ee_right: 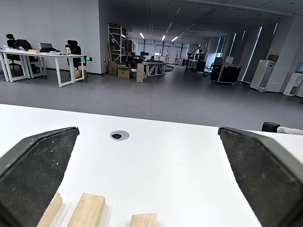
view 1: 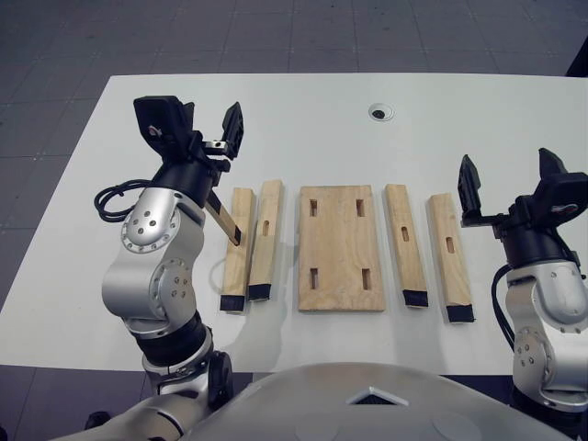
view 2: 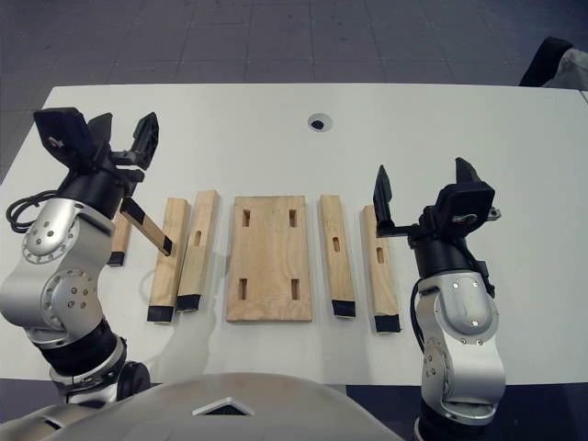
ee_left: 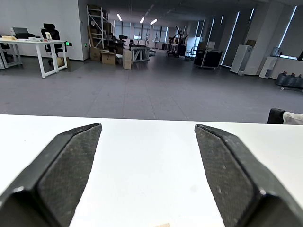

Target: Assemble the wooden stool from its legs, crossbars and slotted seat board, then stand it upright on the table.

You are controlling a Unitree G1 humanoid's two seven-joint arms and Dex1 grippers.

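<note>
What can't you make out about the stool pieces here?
Crossbars: eye views, the left arm covers part of them, so their number is unclear.
Legs: right wrist view, cut off by the picture's edge.
Round insert in the table: eye views, too small to identify.

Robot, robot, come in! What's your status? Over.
Left gripper and right gripper open, empty, above table. Seat board flat, centre; legs lying either side, one crossbar joined to the outer left leg. Other crossbar by left legs. Nothing blocking.
</note>
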